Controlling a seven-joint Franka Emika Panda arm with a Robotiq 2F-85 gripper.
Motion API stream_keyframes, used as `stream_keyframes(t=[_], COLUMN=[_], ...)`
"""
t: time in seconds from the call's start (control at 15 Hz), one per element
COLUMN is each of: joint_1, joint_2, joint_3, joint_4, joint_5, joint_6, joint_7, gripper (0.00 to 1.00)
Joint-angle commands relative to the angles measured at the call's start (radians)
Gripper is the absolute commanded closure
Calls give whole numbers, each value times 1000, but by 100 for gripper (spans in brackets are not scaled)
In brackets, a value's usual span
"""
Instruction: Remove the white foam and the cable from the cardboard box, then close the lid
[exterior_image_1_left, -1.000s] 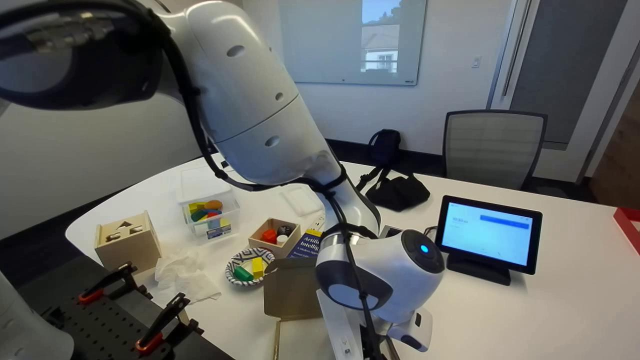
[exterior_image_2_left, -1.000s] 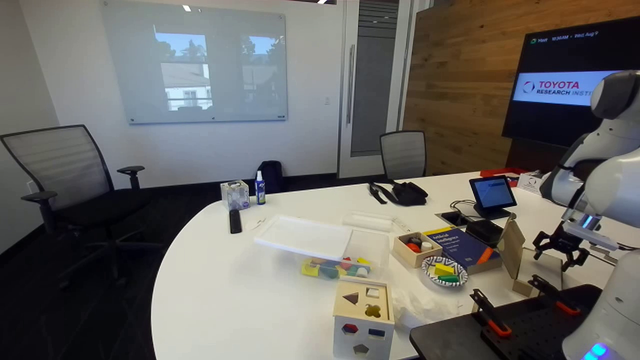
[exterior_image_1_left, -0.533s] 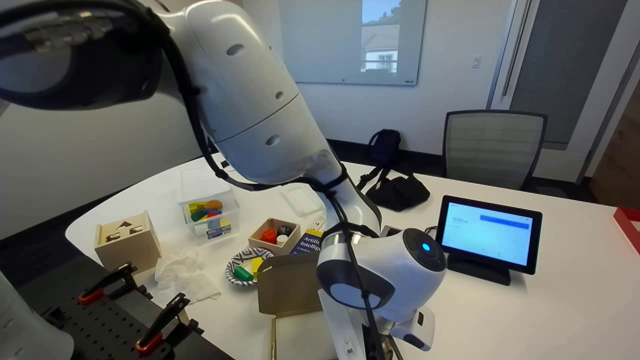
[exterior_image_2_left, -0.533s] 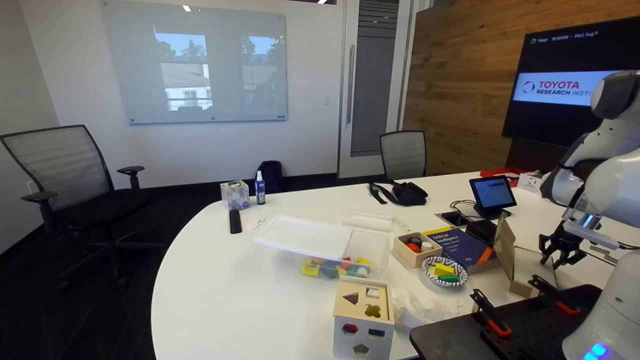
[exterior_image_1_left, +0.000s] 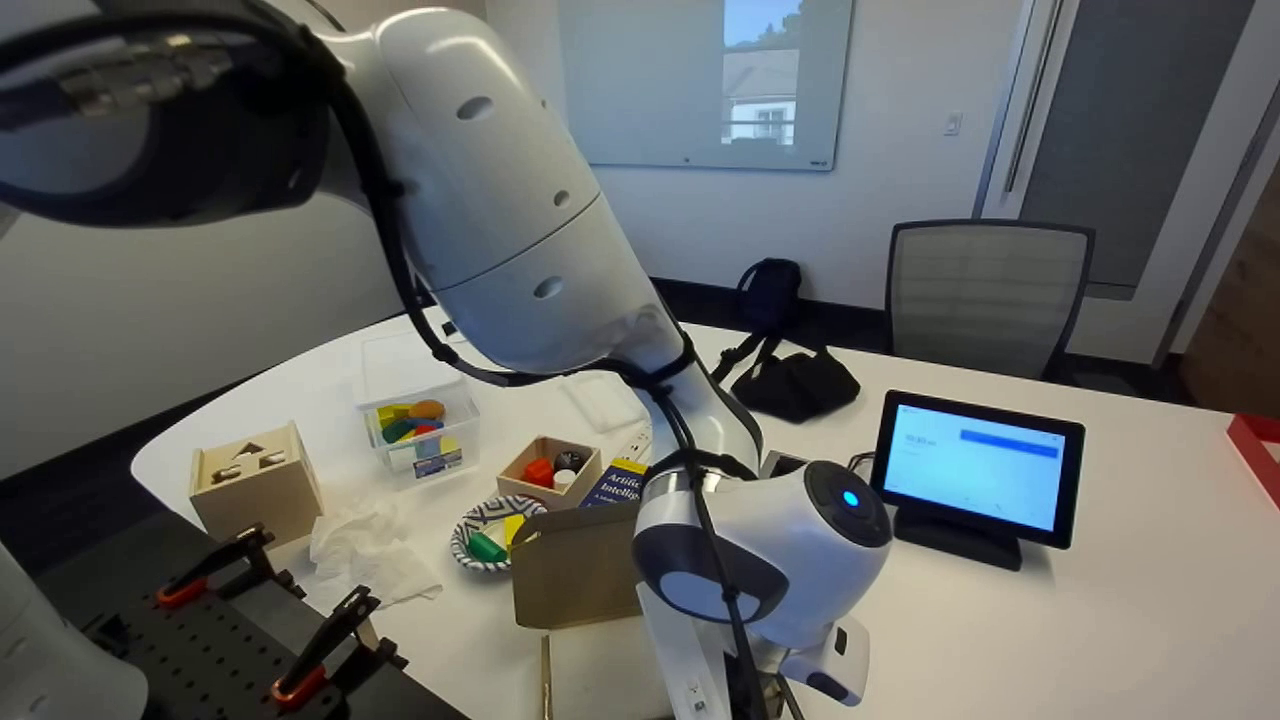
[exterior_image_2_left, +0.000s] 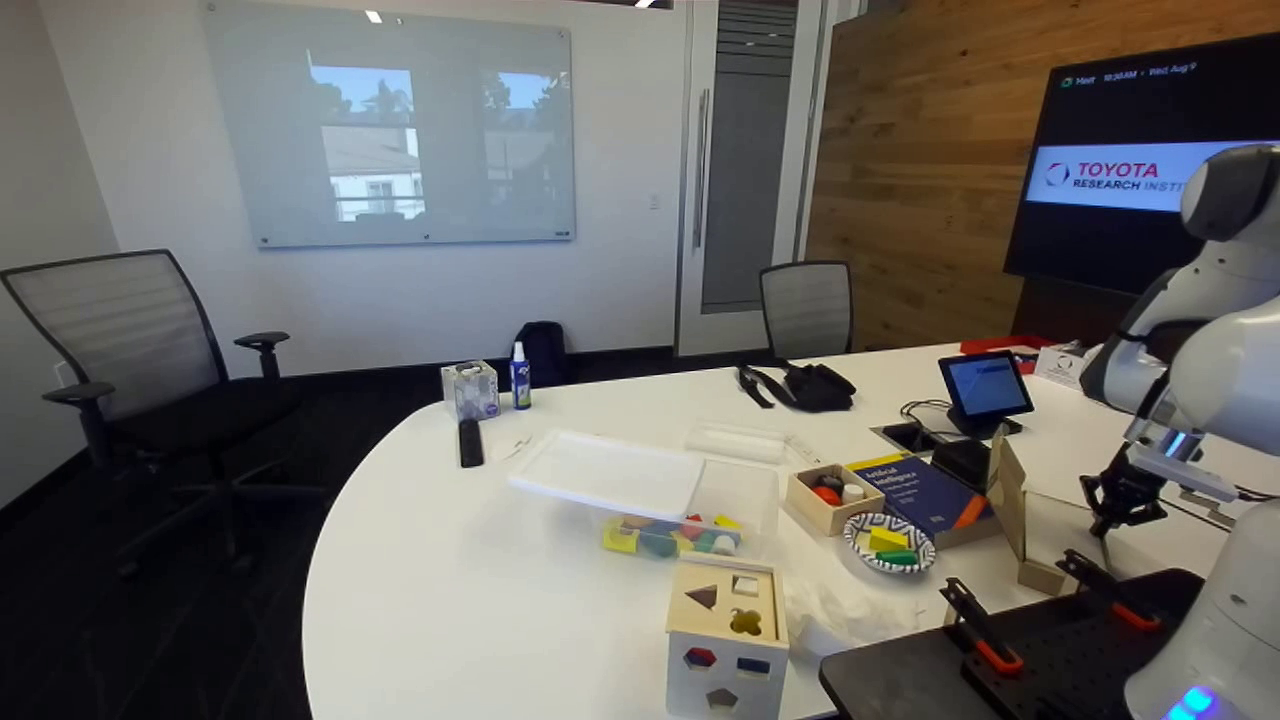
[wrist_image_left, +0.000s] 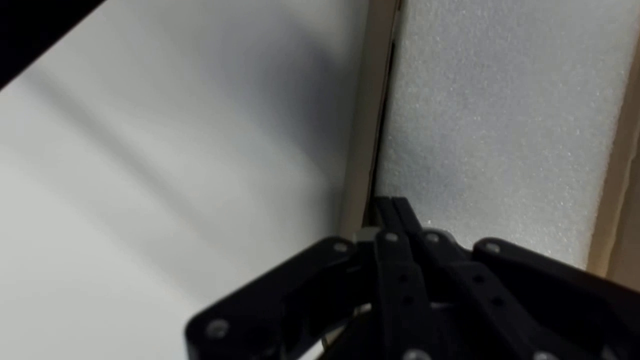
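Note:
The cardboard box (wrist_image_left: 358, 150) sits on the white table with its lid (exterior_image_1_left: 575, 570) standing up, seen in both exterior views. White foam (wrist_image_left: 505, 120) lies inside, filling the width between the walls in the wrist view. My gripper (wrist_image_left: 391, 200) is shut, its fingertips pressed together at the foam's edge, right beside the box wall. Nothing shows between the fingers, and their very tips are dark against the gap. In an exterior view the gripper (exterior_image_2_left: 1103, 528) points down over the box. A black cable is in view along my arm.
Close behind the lid lie a blue book (exterior_image_2_left: 920, 490) and a patterned bowl (exterior_image_2_left: 862, 558) holding blocks. A tablet (exterior_image_2_left: 987, 386) stands farther back. Black clamps (exterior_image_2_left: 985, 628) rise from the dark mount on the robot's side. A wooden shape box (exterior_image_2_left: 725, 640) stands apart.
The jaws have gone from wide apart to shut while the gripper came down a little at the box. Box and lid have shifted slightly, toward the left in both exterior views.

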Motion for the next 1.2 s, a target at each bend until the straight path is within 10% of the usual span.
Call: stream_keyframes(t=[0.0, 1.13], joint_1=[0, -9], joint_2=[-3, -304], joint_3=[11, -31], joint_4=[-6, -236], joint_5=[-24, 3], joint_6=[21, -6], joint_7=[48, 91], gripper=[100, 100])
